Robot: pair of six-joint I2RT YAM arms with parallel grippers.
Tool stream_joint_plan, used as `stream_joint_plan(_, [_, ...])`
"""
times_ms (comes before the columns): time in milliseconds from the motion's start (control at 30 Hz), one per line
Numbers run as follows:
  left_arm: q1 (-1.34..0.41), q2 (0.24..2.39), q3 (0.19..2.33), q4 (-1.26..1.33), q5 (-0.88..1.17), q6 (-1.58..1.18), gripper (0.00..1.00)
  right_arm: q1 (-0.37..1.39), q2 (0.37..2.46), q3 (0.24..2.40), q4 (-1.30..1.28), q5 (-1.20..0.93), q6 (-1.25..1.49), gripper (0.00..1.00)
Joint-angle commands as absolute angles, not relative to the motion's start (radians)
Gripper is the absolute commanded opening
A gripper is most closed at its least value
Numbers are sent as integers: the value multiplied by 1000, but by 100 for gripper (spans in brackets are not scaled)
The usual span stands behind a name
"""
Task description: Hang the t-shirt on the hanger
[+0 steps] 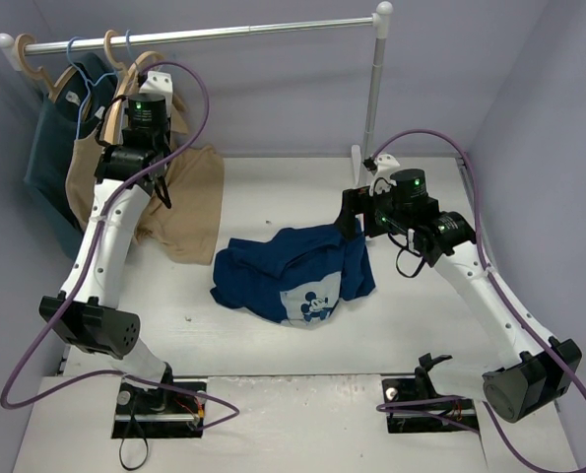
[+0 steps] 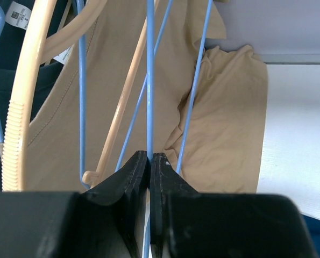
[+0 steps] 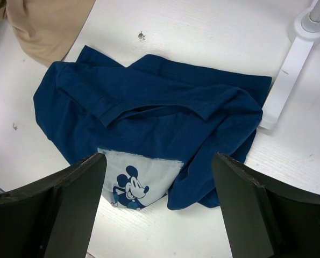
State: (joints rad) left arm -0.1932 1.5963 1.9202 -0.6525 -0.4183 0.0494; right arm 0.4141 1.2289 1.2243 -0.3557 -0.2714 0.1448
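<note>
The navy-blue t-shirt (image 1: 293, 276) lies crumpled on the white table, its Mickey Mouse print (image 3: 133, 185) facing up at its near edge. The thin light-blue hanger (image 2: 150, 80) hangs among the garments on the rail at the back left; its hook shows in the top view (image 1: 127, 41). My left gripper (image 2: 150, 157) is raised to the rail (image 1: 133, 87) and is shut on a wire of the hanger. My right gripper (image 3: 157, 158) is open and empty. It hovers above the shirt's right part (image 1: 355, 219), with the print and a fold between its fingers.
A tan garment (image 1: 189, 202) and a dark teal garment (image 1: 46, 158) hang on thick tan wooden hangers (image 2: 20, 118) from the metal rail (image 1: 214, 34). The rail's white post (image 1: 374, 89) and base (image 3: 289, 80) stand just right of the shirt. Purple walls enclose the table.
</note>
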Motion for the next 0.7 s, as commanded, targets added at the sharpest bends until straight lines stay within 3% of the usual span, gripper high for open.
stream_joint_plan(0, [-186,1525,1963,-568,-420,58,0,423,1233,1250,-295,-288,133,82])
stream_joint_plan(467, [-196,1447,1982,-571,-344,17,0,423,1229,1261,-308,-296,143,82])
stream_joint_plan(667, [-215,1350,1814,-581,-246,-38,0,423,1226,1253,-308,-295,150,82])
